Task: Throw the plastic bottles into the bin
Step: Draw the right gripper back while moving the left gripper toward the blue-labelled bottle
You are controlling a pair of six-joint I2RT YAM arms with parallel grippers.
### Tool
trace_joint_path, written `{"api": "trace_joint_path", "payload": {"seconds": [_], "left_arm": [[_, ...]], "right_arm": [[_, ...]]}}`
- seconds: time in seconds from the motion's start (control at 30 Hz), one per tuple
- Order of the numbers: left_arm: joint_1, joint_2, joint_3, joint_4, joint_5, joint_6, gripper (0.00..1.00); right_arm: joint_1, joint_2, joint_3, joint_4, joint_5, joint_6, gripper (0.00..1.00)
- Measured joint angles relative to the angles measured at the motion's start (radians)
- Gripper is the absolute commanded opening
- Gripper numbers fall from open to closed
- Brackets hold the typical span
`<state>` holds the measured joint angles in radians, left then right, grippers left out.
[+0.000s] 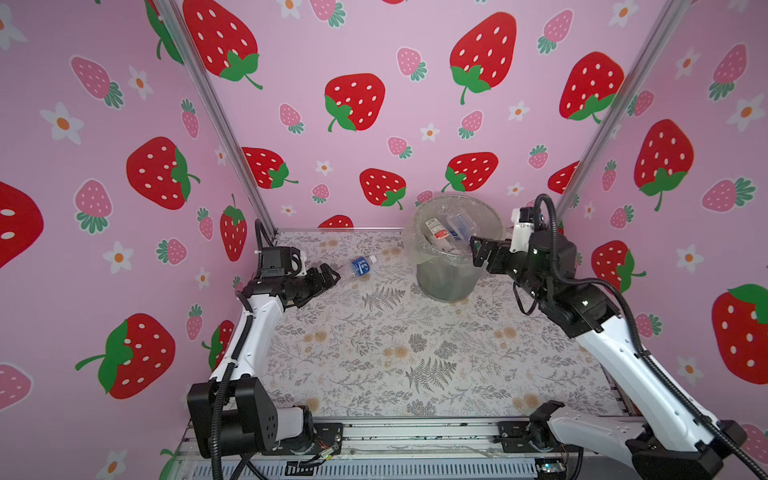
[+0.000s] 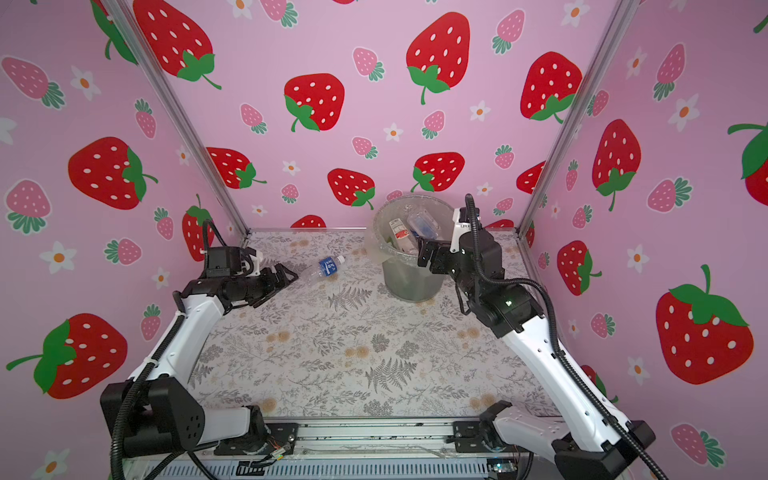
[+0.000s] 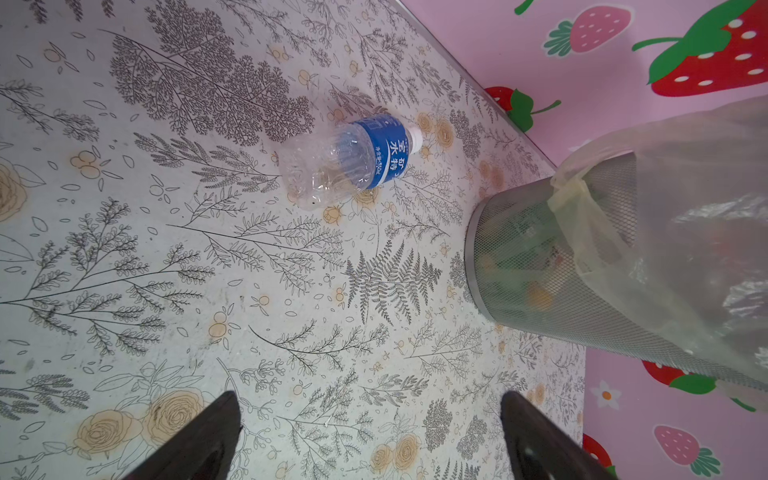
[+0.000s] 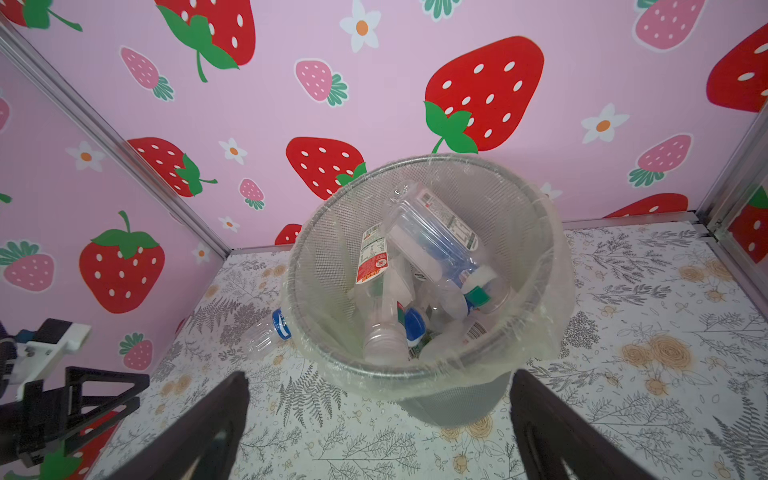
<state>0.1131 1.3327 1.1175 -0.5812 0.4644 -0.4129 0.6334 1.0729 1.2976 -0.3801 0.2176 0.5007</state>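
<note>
done: many plastic bottles [image 4: 432, 237] in bin [image 1: 444, 278], far centre-right | remaining: one blue-label bottle [image 1: 360, 266] lying on desk [image 1: 415, 357], far left, just beyond left jaws, spread and empty | right jaws: spread, empty, at bin rim

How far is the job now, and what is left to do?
Done: several bottles lie in the bin. In hand: nothing; the right hand is open by the bin's rim, and the left hand is open too. Left: one blue-label bottle lies outside, just before the left hand.
</note>
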Motion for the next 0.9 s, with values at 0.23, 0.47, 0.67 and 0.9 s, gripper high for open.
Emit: {"api": "trace_joint_path", "payload": {"seconds": [0.23, 0.47, 0.67, 0.9], "left_arm": [[0.0, 0.0, 0.0, 0.0, 0.0, 0.0, 0.99], [0.0, 0.0, 0.0, -0.002, -0.001, 0.0, 0.99], [0.0, 0.0, 0.0, -0.003, -0.004, 0.001, 0.99], [0.0, 0.005, 0.0, -0.004, -0.013, 0.001, 0.99]], "right_arm": [[0.0, -0.15, -0.178, 0.028, -0.014, 0.021, 0.99], [0.0, -0.279, -0.367, 0.024, -0.046, 0.034, 0.99], [0.0, -0.383, -0.504, 0.028, -0.078, 0.048, 0.99], [0.0, -0.463, -0.61, 0.021, -0.125, 0.067, 0.99]]}}
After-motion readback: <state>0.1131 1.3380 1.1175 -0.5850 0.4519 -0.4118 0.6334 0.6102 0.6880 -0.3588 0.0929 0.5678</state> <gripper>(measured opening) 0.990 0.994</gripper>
